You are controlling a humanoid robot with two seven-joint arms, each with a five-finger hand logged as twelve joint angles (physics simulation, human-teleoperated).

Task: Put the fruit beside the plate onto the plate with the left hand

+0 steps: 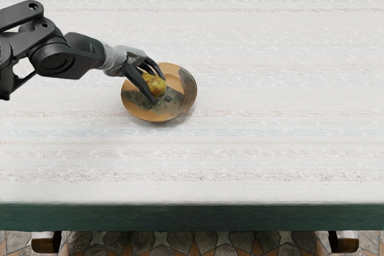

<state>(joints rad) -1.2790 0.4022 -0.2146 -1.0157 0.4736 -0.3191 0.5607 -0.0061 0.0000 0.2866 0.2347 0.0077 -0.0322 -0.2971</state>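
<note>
My dark fingers [143, 86]: curled close around the small yellow-brown fruit [156, 84], gripping it. My left hand [137, 69]: over the left half of the round bronze-coloured plate [186, 97]. Fruit: within the plate's rim; I cannot tell whether it touches the plate. Plate: on the white textured table [270, 136].

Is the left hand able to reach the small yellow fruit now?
Likely yes: the left hand has its dark fingers curled around the small yellow fruit over the round bronze plate; nothing stands between.
</note>
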